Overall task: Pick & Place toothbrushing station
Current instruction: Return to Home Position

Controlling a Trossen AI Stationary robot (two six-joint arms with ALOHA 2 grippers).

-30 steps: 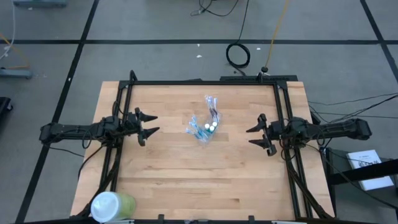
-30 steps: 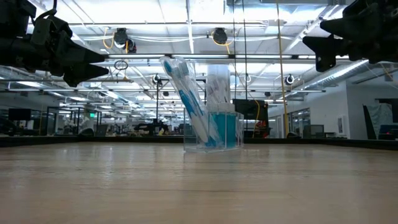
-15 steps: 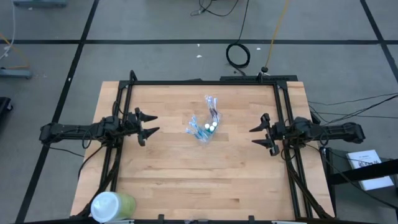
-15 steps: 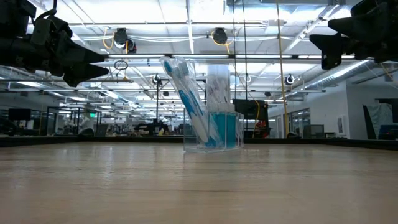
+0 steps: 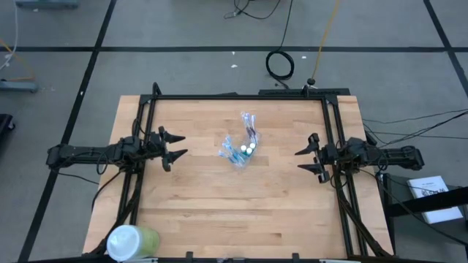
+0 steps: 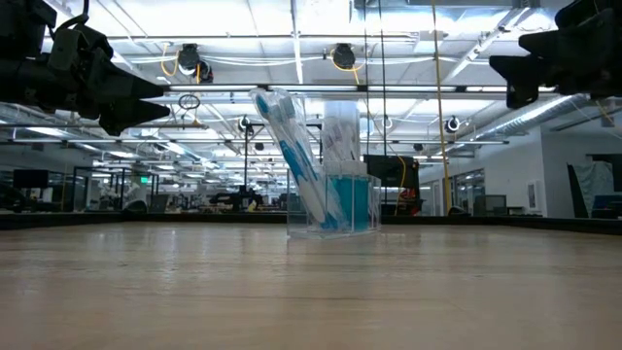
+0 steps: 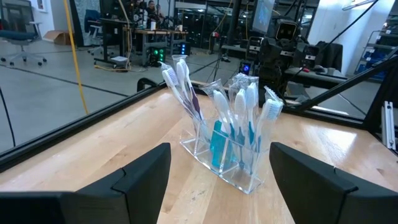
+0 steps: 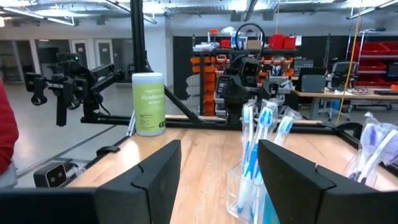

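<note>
Left gripper hangs over the table's left side, fingers spread wide, nothing between them. Dead centre stands the toothbrushing station: a clear, compartmented holder, upright, packed with blue-and-white toothbrushes, bristles up, some in clear wrap, one bunch leaning outward, a teal tube tucked among them. Over on the right side, the right gripper hovers above the wood, fingers parted and empty, well apart from the station.
</note>
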